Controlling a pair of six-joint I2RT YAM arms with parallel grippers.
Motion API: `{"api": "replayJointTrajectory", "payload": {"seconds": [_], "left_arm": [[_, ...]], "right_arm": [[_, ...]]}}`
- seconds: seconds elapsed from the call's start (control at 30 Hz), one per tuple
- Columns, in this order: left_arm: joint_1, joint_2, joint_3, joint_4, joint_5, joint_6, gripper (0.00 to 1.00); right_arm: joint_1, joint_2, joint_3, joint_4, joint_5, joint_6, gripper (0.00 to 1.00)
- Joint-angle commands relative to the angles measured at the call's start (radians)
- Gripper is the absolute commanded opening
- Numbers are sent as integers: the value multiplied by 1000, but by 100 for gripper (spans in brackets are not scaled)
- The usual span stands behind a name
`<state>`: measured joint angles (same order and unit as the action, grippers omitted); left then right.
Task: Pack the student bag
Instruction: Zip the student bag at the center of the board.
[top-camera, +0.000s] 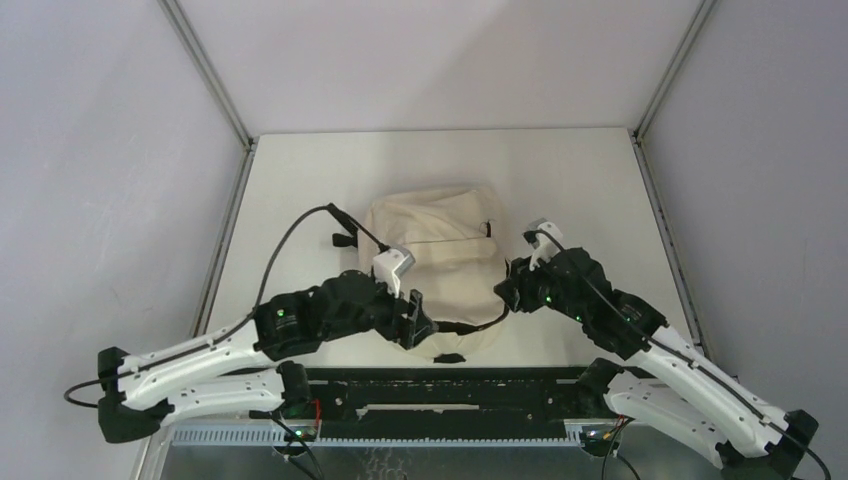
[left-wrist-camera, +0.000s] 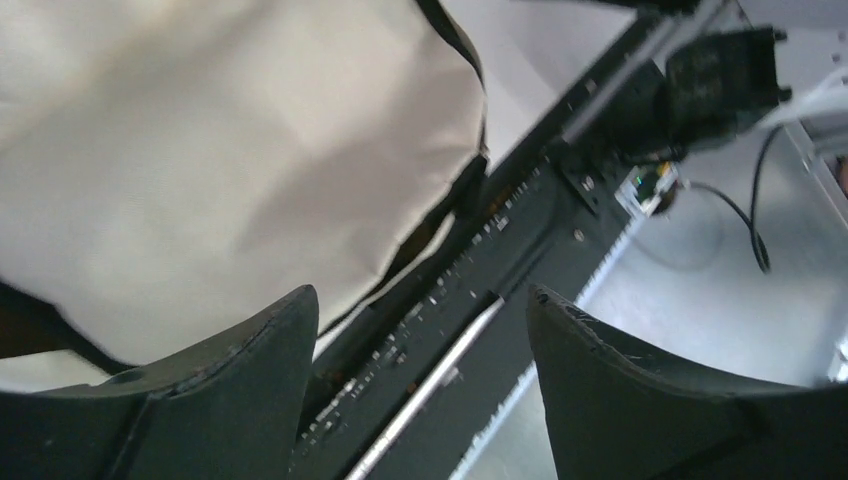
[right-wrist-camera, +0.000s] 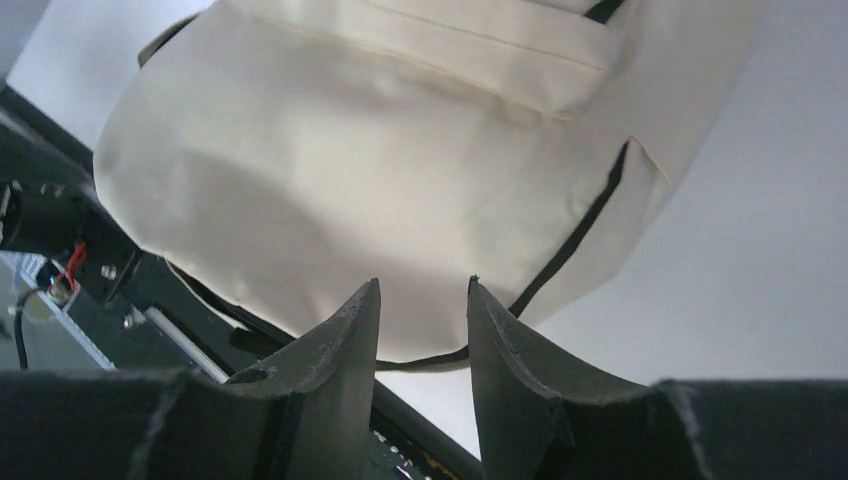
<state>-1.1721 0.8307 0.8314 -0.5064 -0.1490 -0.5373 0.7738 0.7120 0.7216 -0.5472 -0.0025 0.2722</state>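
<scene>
The student bag is a cream canvas backpack with black zippers, lying flat in the middle of the white table. My left gripper hovers over its near-left corner. In the left wrist view this gripper stands wide open and empty, with the bag to its upper left. My right gripper is at the bag's near-right side. In the right wrist view its jaws stand partly apart with nothing between them. The bag's cream fabric and black edge trim lie just beyond the tips.
A black mounting rail runs along the table's near edge, directly below the left gripper. A black strap trails from the bag's near side. Grey walls and metal posts enclose the table. A cable arcs over the left arm.
</scene>
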Motion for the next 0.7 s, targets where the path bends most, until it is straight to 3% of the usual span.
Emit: {"api": "replayJointTrajectory", "payload": {"seconds": [0.0,0.27,0.67], "left_arm": [[-17,77,78,-4,203,-24,81],[-29,237,125,52,312,-86,81],[-27,412,166,141,164,-255,81]], "right_arm": [[-54,-67,-7,33,55,74,45],[-85,-80,-12,59,53,74,46],[-86,-151,-31,48,48,38,46]]}}
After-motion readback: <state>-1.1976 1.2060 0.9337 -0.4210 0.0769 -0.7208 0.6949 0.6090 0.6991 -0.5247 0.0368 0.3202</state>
